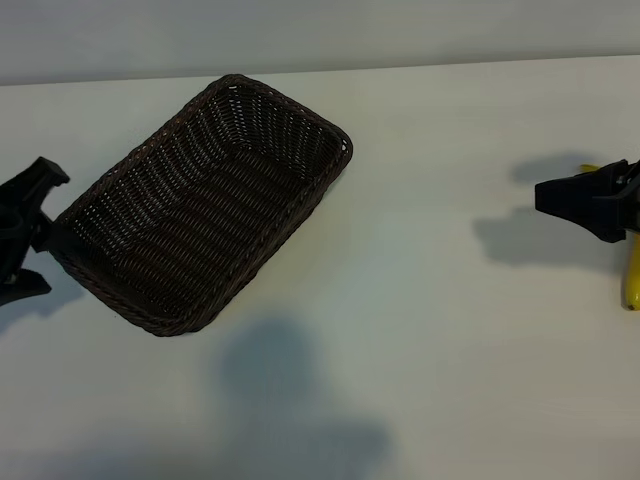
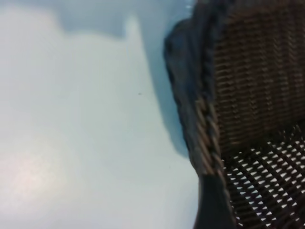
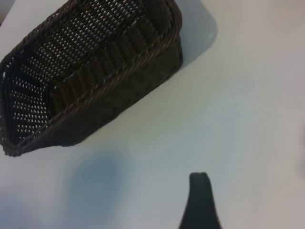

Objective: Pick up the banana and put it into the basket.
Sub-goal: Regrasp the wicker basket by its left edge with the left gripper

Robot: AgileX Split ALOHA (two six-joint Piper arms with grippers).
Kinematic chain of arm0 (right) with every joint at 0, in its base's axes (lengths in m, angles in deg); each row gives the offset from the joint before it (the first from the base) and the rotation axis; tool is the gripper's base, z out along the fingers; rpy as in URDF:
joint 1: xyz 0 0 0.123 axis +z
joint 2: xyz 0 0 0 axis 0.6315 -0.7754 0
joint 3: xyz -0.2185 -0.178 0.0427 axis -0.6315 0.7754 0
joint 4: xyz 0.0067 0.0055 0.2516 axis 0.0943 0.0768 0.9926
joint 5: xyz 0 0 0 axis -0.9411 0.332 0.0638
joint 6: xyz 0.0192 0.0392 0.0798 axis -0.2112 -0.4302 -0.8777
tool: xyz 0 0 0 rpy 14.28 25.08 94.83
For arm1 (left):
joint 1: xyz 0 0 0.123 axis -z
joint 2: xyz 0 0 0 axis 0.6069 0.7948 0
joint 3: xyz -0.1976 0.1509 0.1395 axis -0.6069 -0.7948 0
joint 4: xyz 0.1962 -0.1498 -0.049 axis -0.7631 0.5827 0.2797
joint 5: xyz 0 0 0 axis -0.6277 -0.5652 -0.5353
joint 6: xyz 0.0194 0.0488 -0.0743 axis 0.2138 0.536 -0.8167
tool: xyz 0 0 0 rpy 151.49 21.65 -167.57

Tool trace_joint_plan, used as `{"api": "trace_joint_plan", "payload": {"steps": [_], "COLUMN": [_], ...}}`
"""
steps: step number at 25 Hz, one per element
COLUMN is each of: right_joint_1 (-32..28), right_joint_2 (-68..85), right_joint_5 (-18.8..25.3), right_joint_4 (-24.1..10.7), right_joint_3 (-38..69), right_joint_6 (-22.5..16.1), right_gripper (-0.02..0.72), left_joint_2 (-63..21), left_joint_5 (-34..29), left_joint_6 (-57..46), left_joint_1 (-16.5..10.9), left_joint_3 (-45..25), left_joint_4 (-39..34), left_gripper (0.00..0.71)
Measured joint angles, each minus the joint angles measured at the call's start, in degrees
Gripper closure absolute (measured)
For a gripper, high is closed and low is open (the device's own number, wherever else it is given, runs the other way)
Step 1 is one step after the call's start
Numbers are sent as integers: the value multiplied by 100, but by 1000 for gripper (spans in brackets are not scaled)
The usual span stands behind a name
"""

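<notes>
One banana (image 1: 632,280) is all I have to move, and only a sliver of it shows at the far right edge of the exterior frame, lying on the table (image 1: 430,300) and mostly hidden behind my right gripper (image 1: 560,197). That gripper hangs above it with its jaws standing well apart and nothing between them, so the fruit is not yet held. As I judge it, the main risk is a poor first closing: the skin is smooth and the body curved, so if I close on a tapered end instead of the thick middle it could roll or squirt out sideways, perhaps off the table edge, which looks close there. The basket (image 1: 205,210) sits well apart, in the upper left of the frame, turned diagonally, and it is empty. That leaves a long carry across open table, and a weak pinch could drop the fruit short of the braided rim or catch it on the sloping wall. My left gripper (image 1: 22,232) sits at the left edge, right against the basket's near corner, jaws open and holding nothing; a nudge from it would shift my target.
</notes>
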State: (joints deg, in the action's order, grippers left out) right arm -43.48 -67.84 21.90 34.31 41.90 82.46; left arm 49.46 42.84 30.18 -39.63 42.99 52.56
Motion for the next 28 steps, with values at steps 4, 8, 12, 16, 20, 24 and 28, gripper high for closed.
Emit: {"api": "trace_joint_plan", "payload": {"steps": [4,8,12,16,20,24,28], "right_joint_1": [0,0,0,0,0,0,0], "right_joint_2": [0,0,0,0,0,0,0], "right_joint_5": [0,0,0,0,0,0,0], "right_joint_4": [0,0,0,0,0,0,0], "right_joint_3": [0,0,0,0,0,0,0], "right_joint_6": [0,0,-17,-98,-152,-164,-164], "right_gripper": [160,160,160,160,160,160,160], "left_joint_2": [53,471,928,1175,1300,1416,1490], "left_joint_5": [-300,-324,-248,-127,83,209,386], "left_joint_6": [-333,-599,-529,-485,-483,-443,-414], "left_joint_1": [0,0,0,0,0,0,0], "left_joint_3": [0,6,18,41,41,41,41], "left_joint_4": [-148,-185,213,258,277,284,284], "left_gripper": [227,227,227,227,227,227,227]}}
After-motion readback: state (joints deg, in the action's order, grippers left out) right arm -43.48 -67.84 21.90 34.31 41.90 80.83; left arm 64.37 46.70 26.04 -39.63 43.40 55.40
